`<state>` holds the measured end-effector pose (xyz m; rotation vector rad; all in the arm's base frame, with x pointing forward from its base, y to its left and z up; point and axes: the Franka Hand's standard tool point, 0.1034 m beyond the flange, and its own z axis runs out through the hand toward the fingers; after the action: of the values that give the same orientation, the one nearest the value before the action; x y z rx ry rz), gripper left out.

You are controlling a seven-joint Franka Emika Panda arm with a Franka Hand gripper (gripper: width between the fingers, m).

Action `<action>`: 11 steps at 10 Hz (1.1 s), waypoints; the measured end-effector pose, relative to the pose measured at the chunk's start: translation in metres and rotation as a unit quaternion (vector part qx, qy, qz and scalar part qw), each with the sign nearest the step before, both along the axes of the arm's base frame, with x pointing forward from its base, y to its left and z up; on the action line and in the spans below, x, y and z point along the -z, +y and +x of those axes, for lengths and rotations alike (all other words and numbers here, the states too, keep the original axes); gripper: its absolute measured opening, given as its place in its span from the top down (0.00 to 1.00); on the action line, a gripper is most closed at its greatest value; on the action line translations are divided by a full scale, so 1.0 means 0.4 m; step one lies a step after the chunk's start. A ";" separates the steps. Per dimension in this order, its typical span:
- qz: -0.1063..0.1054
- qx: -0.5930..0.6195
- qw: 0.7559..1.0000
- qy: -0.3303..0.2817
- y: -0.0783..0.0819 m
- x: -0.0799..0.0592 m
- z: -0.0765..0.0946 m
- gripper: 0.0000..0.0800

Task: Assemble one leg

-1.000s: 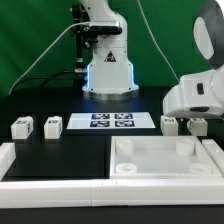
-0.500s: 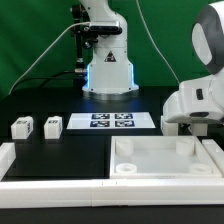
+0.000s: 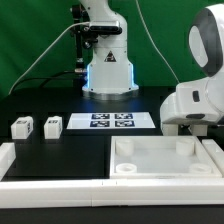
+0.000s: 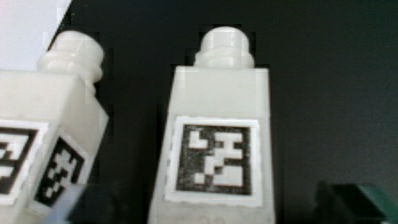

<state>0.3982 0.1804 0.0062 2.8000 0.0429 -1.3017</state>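
In the wrist view a leg [image 4: 217, 130], a white block with a rounded peg and a black-and-white tag, lies on the black table between my fingers. My gripper [image 4: 217, 208] is open around it, with a dark finger [image 4: 356, 205] on one side and a gap showing. A second leg [image 4: 45, 125] lies close beside the first. In the exterior view my hand [image 3: 195, 105] hangs low at the right and partly hides both these legs and hides my fingertips. Two more legs [image 3: 20, 128] [image 3: 52, 125] stand at the exterior view's left.
The marker board [image 3: 110, 121] lies at the middle back. A large flat white tray-like piece with corner sockets [image 3: 165, 165] lies at the front right. A raised white border [image 3: 40, 168] runs along the front left. The robot base [image 3: 108, 70] stands behind.
My hand has come down over the two legs at the exterior view's right, which showed below it a second ago and are now partly hidden.
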 end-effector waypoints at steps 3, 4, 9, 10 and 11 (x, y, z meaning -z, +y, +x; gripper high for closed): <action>-0.003 0.002 1.000 0.001 -0.001 0.000 -0.001 0.64; -0.003 0.002 1.000 0.001 -0.001 0.000 -0.001 0.64; -0.021 0.014 1.000 -0.014 -0.009 -0.112 0.034 0.63; -0.018 0.007 1.000 -0.013 -0.019 -0.157 0.038 0.63; -0.016 0.005 1.000 -0.011 -0.033 -0.193 0.043 0.63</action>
<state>0.4156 0.1673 0.0832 2.7902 0.0071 -1.2629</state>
